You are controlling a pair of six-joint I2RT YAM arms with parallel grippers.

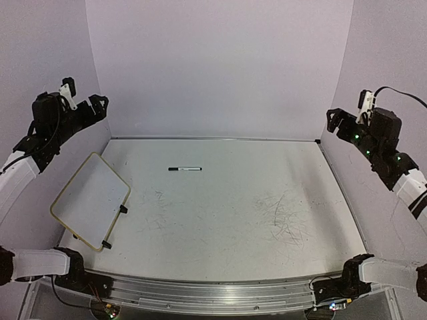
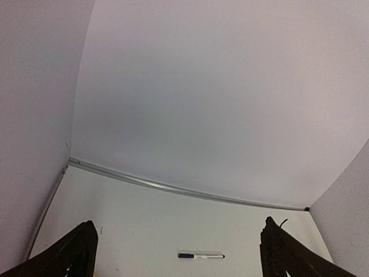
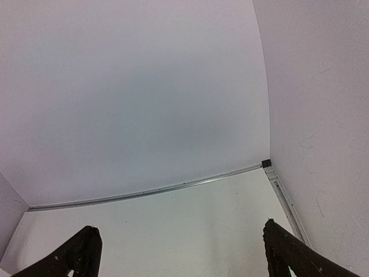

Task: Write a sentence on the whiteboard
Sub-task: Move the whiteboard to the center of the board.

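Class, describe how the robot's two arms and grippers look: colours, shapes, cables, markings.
Both look alike: the left arm and right arm have white links between black joints. Each wrist carries a white fitting. The left gripper and right gripper are black, with tapering fingers. The right arm shows green lights and a black cable.

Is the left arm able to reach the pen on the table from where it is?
Probably yes. The pen lies by itself on the table, and the whiteboard sits off to the side. The left claw hangs open above, so its way down looks free.
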